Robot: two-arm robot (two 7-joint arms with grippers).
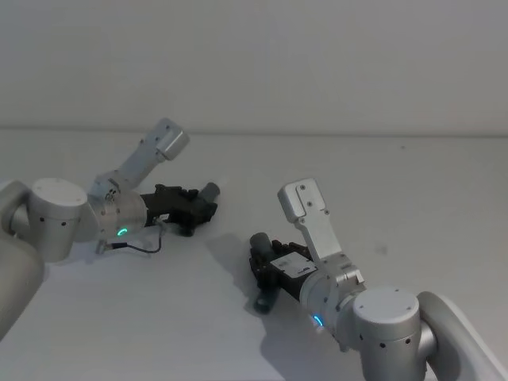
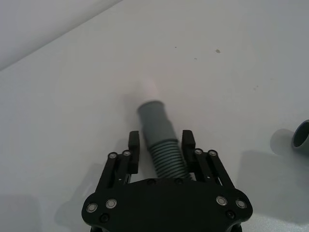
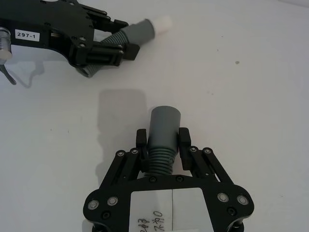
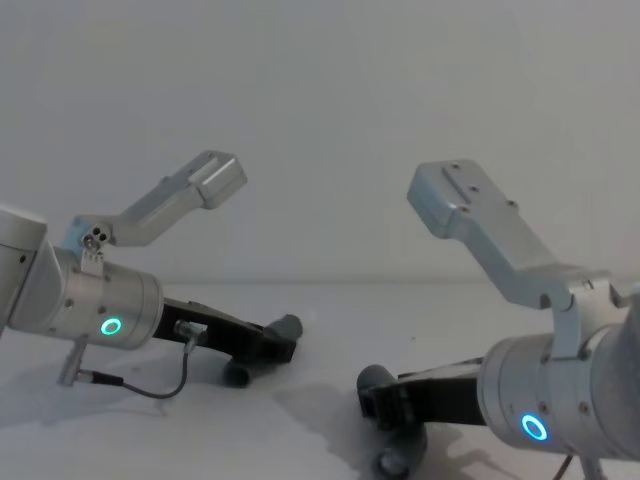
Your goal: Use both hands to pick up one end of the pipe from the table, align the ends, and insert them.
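My left claw [image 2: 161,141] stands open astride the ribbed part of the left hose piece [image 2: 155,118] — its cuff sticks out past the fingertips. My right claw [image 3: 163,137] is clamped on the right hose piece [image 3: 164,121], just behind its cuff.

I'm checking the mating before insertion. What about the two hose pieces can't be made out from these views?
Left hose piece: rear end hidden under the left gripper, left wrist view.
Right hose piece: rear end hidden under the right gripper, right wrist view.
Its front cuff: cut by the frame edge, left wrist view.
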